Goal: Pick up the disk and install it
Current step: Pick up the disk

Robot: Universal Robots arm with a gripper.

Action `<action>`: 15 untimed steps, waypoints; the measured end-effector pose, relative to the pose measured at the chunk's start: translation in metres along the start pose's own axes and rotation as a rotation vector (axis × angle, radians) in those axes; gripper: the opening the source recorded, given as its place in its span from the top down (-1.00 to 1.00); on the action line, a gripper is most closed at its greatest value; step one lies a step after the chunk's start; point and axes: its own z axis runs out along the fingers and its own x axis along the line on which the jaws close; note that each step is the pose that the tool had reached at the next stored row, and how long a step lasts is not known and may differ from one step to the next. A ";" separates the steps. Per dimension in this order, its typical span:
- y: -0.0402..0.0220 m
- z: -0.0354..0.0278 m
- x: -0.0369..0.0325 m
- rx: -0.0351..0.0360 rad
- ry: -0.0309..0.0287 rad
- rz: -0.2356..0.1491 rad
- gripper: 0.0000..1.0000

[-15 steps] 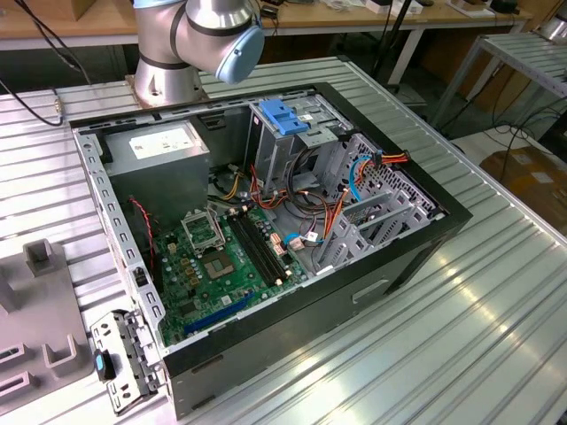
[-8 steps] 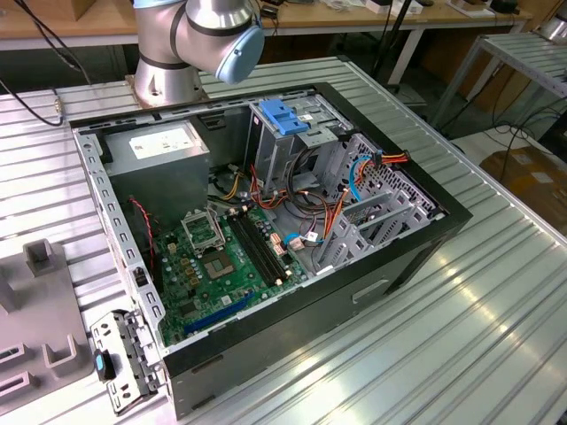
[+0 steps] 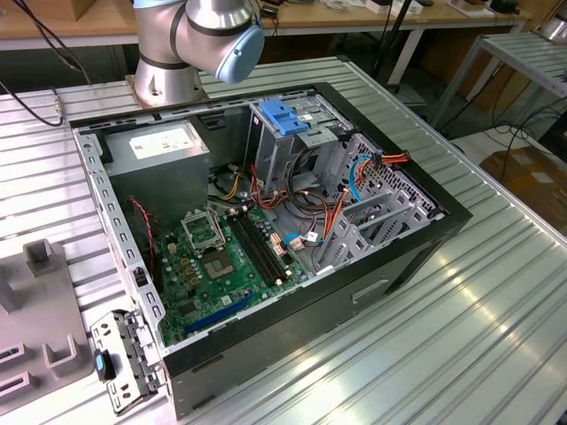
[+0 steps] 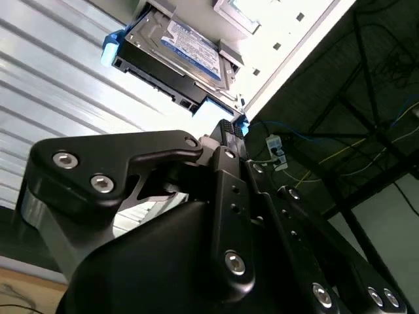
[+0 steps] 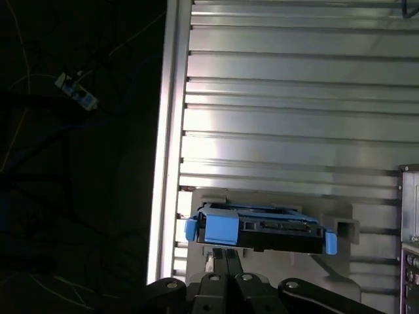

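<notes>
Bench (image 3: 496,336): we see ribbed silver metal slats. They carry everything, and both wrist views show them running to an edge with dark floor beyond.
Computer case (image 3: 416,257): a black tower lies on its side in the middle of the bench, with its panel off and the inside open to us.
Arm (image 3: 199,35): the grey base with a pale blue joint cap stands on the bench just behind the case.
Power supply (image 3: 159,155): a grey box with a white sticker sits in the case's far corner, toward the exterior view's left.
Motherboard (image 3: 221,266): the green board lies flat on the case floor, in front of the power supply.
Drive cage (image 3: 283,155): it stands upright beside the power supply and has a blue latch (image 3: 282,115) on top.
Holder (image 5: 281,198): we see a pale grey block on the bench, close to the bench edge.
Disk (image 5: 262,229): it stands on edge in the holder, outside the case, with blue rails at both sides. The second wrist view shows its white-and-blue label (image 4: 190,44) facing sideways.
Gripper (image 5: 222,252): it is black and empty, aimed at the disk's near end.
Fingers (image 5: 230,263): they are narrow, drawn close together with nothing between them. The tips are just beside the disk, and we cannot tell whether they touch it.
</notes>
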 end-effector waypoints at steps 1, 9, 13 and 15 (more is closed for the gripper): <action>0.0000 -0.0001 0.0000 0.0012 0.0009 -0.016 0.79; 0.0000 -0.0001 0.0000 0.0122 0.0095 -0.166 0.79; 0.0000 0.0000 0.0000 0.0179 0.0138 -0.244 0.79; 0.0000 -0.0001 0.0000 0.0210 0.0163 -0.286 0.79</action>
